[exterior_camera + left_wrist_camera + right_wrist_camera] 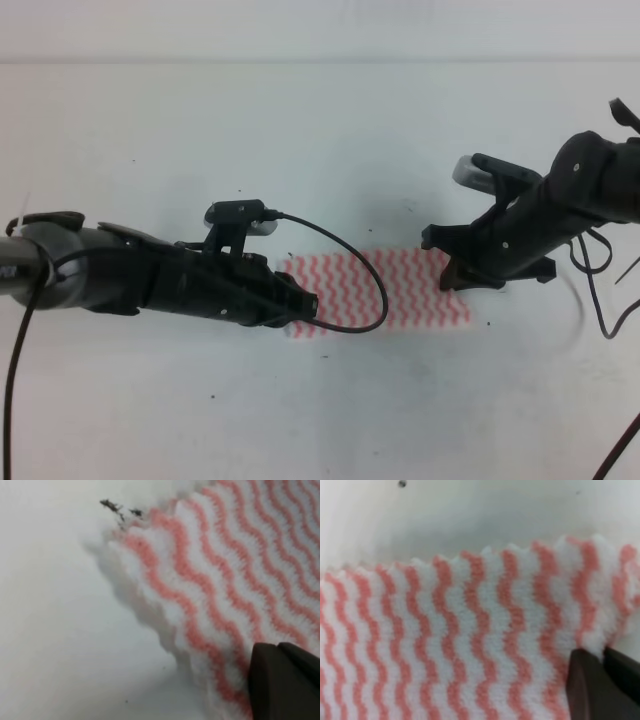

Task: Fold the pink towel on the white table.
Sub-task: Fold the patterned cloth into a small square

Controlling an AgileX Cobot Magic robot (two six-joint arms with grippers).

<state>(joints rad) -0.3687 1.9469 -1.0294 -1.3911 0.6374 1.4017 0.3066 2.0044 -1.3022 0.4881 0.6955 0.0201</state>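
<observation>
The pink towel (400,285) lies spread on the white table (300,130), white with pink wavy stripes. My left gripper (305,305) sits at its left edge and my right gripper (455,275) at its right edge. In the left wrist view the dark fingers (280,680) are closed together on the towel (225,580), whose edge is raised and casts a shadow. The right wrist view shows the fingers (592,685) pinched together on the towel (470,640) near its corner, where the cloth bunches a little.
A black cable (372,290) from the left wrist camera loops over the towel's left half. More cables (600,290) hang beside the right arm. Small dark specks (112,505) lie on the table by the towel's corner. The table's far edge (320,60) runs along the top.
</observation>
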